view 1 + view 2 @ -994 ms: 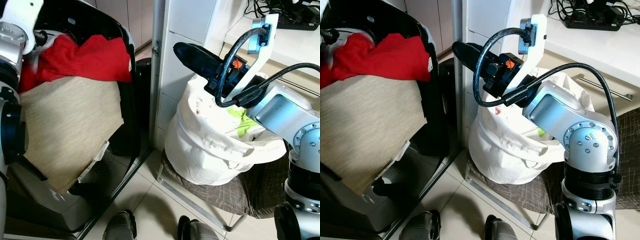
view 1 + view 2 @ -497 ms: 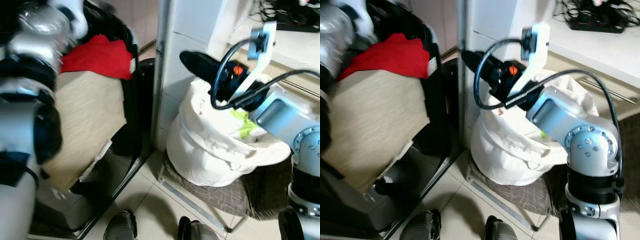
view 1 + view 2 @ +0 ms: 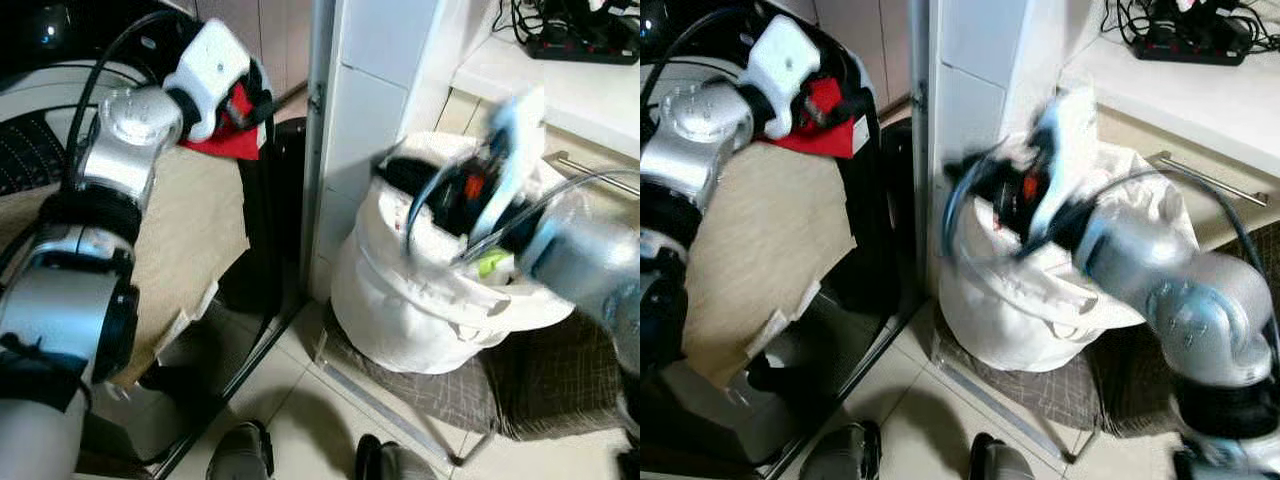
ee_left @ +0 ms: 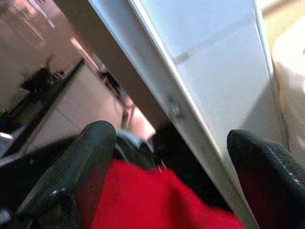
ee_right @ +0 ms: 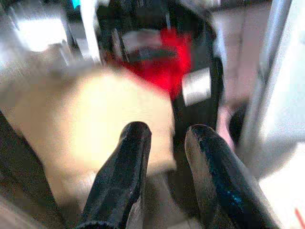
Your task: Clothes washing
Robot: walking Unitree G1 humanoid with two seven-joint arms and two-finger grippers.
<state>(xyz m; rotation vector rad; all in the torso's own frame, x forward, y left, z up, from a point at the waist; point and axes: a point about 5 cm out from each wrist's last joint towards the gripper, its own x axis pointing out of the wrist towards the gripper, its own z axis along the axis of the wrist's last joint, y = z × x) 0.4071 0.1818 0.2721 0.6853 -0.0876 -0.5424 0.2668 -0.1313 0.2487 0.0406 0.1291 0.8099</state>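
**Red garment at washer door, left arm on it**

Left gripper (image 4: 167, 171): fingers apart, straddling the red garment (image 3: 228, 130), not clamped. Garment lies bunched at the top of the beige cloth (image 3: 185, 240) draped over the open washer door (image 3: 865, 200). Judged light, limp, non-slip; best pinched at a raised fold near its middle. No clear long axis; crumpled, spread roughly across the door. White laundry bag (image 3: 420, 300) stands just right of the white panel (image 3: 350, 120), on a chequered cushion (image 3: 540, 390). Right gripper (image 5: 164, 157) blurred at the bag mouth, fingers slightly apart, empty
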